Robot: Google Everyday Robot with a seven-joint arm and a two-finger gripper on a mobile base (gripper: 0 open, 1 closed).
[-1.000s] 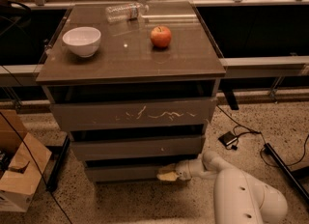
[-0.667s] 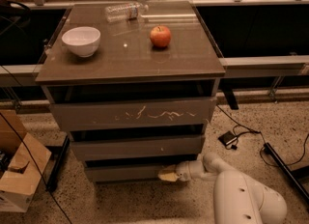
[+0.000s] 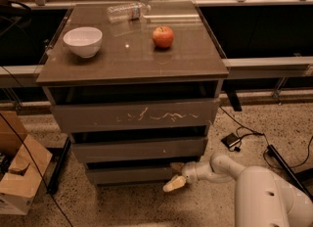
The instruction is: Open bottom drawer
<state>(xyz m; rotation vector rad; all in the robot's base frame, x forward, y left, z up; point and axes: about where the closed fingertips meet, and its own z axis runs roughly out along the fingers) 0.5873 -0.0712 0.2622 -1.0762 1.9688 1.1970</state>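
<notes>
Camera view looks down on the cabinet from the front, and low at its right side the gripper (image 3: 175, 175) sits with its two fingers spread apart. The upper finger is up by the dark gap above the bottom drawer (image 3: 132, 174), and the pale lower finger (image 3: 173, 184) hangs in front of the drawer's lower right end. Whether either finger actually touches the front I cannot tell from here. Nothing is held between them. The white arm (image 3: 222, 166) runs back to the right into the robot's bulky white body (image 3: 266, 196) at the lower right corner. The bottom drawer is the slim, plain front lowest in the cabinet, just above the speckled floor (image 3: 122, 204), and it does not look pulled out. Above it is the middle drawer (image 3: 139, 148), with a tiny white speck on it, and above that the taller top drawer (image 3: 98, 116), marked with white scratches. On the worktop (image 3: 132, 62) a white bowl (image 3: 82, 41) stands at the left and a red apple (image 3: 163, 36) stands right of the middle, well apart from the bowl. A clear plastic bottle (image 3: 124, 11) lies on its side near the back edge. A cardboard box (image 3: 19, 172) sits on the floor left of the cabinet. On the right, black cables (image 3: 254, 134) and a small black adapter (image 3: 231, 141) lie on the floor.
</notes>
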